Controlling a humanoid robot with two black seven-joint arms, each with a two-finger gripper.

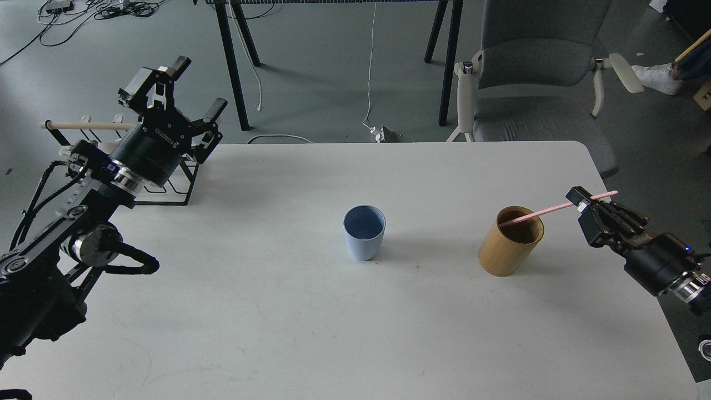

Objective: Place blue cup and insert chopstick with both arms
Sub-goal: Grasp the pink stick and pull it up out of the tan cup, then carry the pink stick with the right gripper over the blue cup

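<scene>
The pale blue cup stands upright and empty in the middle of the white table. My right gripper is shut on the pink chopstick near its right end. The chopstick runs down to the left, and its left tip is still inside the tan bamboo holder. My left gripper is open and empty, raised at the table's far left corner, far from the cup.
A black wire rack with a pale wooden rod stands behind my left arm. A grey office chair stands beyond the table's far right edge. Black table legs stand on the floor behind.
</scene>
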